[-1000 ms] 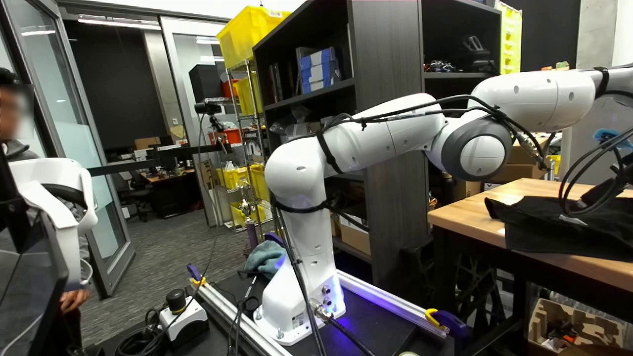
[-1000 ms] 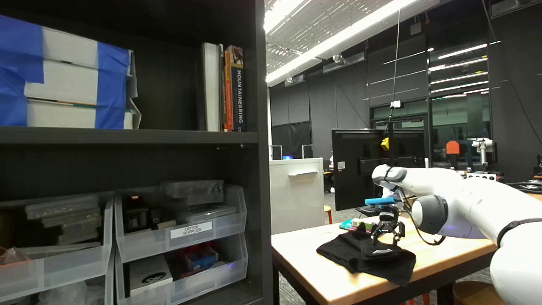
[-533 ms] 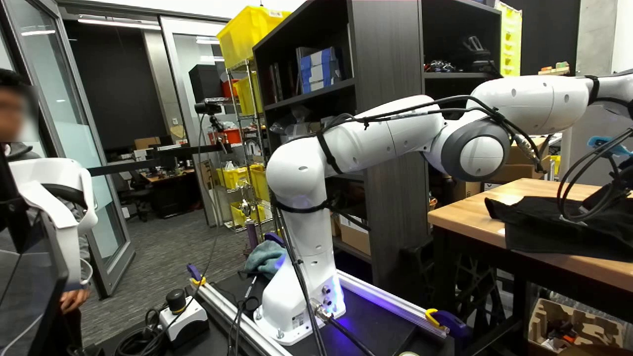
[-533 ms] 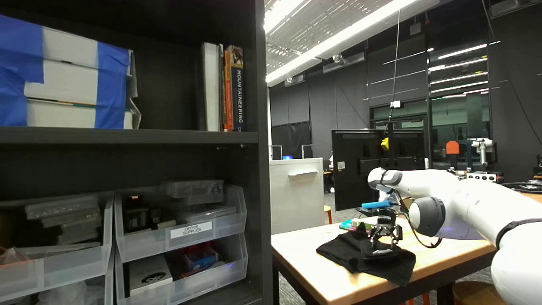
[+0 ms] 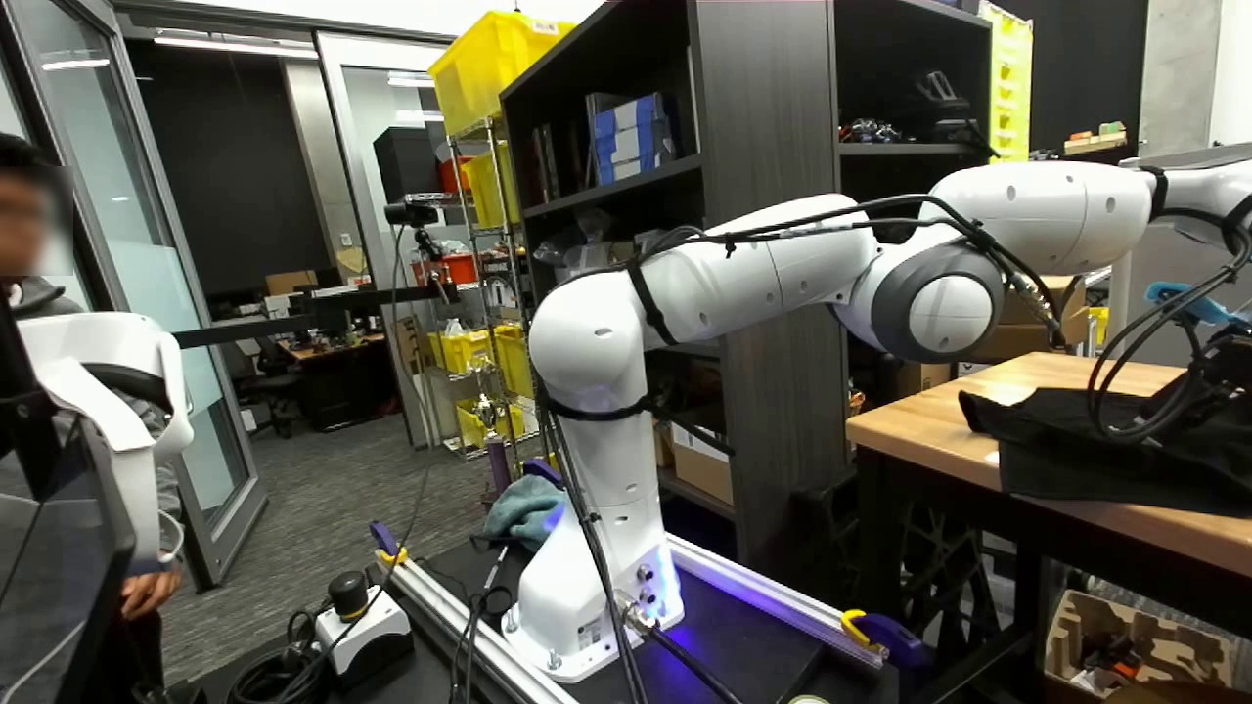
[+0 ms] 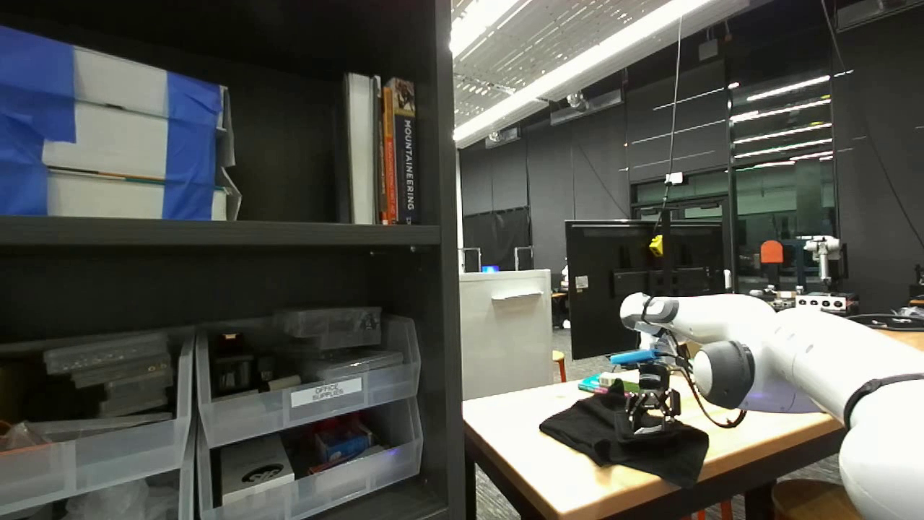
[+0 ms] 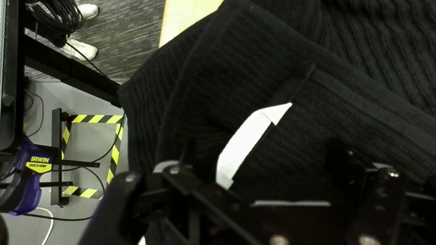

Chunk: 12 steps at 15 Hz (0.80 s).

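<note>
A black ribbed cloth lies bunched on the wooden table; it also shows in the other views. A white tag is on the cloth in the wrist view. My gripper points down over the cloth, near the tag. In the wrist view the gripper has its fingers wide apart with nothing held, the tag and cloth showing between them. Whether the fingertips touch the cloth I cannot tell. In an exterior view the gripper is mostly cut off at the right edge.
Green and teal boxes lie behind the cloth on the table. A large black monitor stands behind. A dark shelf stands between the robot base and the table. A stool is by the table's near edge. A person stands at far left.
My arm has lowered slightly and drawn back towards its base. The gripper has shifted a little left and down over the cloth in an exterior view. The cloth has not moved.
</note>
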### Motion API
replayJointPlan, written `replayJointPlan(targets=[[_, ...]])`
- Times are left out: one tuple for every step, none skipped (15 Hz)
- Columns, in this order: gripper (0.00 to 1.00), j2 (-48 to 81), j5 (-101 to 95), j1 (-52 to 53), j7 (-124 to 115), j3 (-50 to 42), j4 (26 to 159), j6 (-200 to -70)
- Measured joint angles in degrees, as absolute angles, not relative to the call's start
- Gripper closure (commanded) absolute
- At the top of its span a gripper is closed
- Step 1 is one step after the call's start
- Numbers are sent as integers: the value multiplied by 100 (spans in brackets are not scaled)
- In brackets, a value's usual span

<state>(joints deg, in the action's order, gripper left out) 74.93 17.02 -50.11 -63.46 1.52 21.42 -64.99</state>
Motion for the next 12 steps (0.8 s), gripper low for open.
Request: replayJointPlan(targets=[[30,7493,1702,-5011,-6367,152,2140,-6502],[36,7492,1702,-5011,-6374,152,2134,-6514],[43,7490,1704,-5011,-6375,152,2124,-6546],[52,7486,1705,-5010,-6376,153,2122,-6588],[59,7482,1708,-5010,-6376,158,2123,-6626],[69,7479,1709,-5011,-6376,165,2123,-6655],[76,7477,1716,-5012,-6376,175,2123,-6695],[85,7475,1721,-5013,-6376,185,2123,-6736],[92,7475,1727,-5013,-6375,194,2123,-6762],[99,7475,1737,-5014,-6375,199,2123,-6783],[100,7475,1758,-5016,-6375,206,2123,-6805],[100,7475,1805,-5030,-6375,230,2124,-6813]])
